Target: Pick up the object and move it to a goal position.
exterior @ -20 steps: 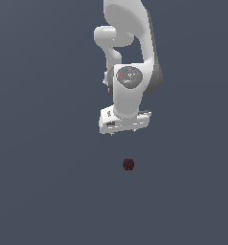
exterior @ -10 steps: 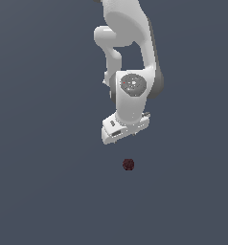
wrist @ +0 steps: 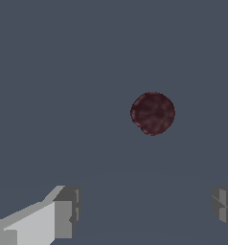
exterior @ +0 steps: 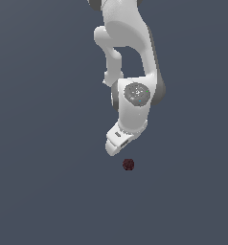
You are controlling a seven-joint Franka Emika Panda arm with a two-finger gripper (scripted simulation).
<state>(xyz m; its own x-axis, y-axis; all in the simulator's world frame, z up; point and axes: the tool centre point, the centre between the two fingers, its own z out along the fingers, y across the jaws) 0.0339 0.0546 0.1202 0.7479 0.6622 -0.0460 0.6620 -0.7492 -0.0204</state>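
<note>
— So, what fills most of the exterior view?

— The dark grey-blue floor (exterior: 44,143); it runs edge to edge, flat and plain. Over it hangs the white arm (exterior: 128,52), coming down from the top of the picture, with a round grey cap (exterior: 136,92) on the side of its wrist.

— And below the wrist?

— The gripper (exterior: 115,146), tilted so that its tip leans toward the exterior view's left. In that view the fingers are too small to make out.

— Can you tell how the jaws stand, then?

— From the wrist view, yes. The gripper (wrist: 144,210) is spread wide: one grey fingertip (wrist: 68,210) shows on one side and the other fingertip (wrist: 224,203) at the far edge of the picture, with bare floor between them. Nothing is pinched.

— Where is the ball?

— The ball (exterior: 128,164) lies on the floor, just below the gripper's tip and a little toward the exterior view's right of it, apart from it. In the wrist view the ball (wrist: 153,113) is a dark maroon, mottled sphere, lying beyond the fingertips and not between them.
</note>
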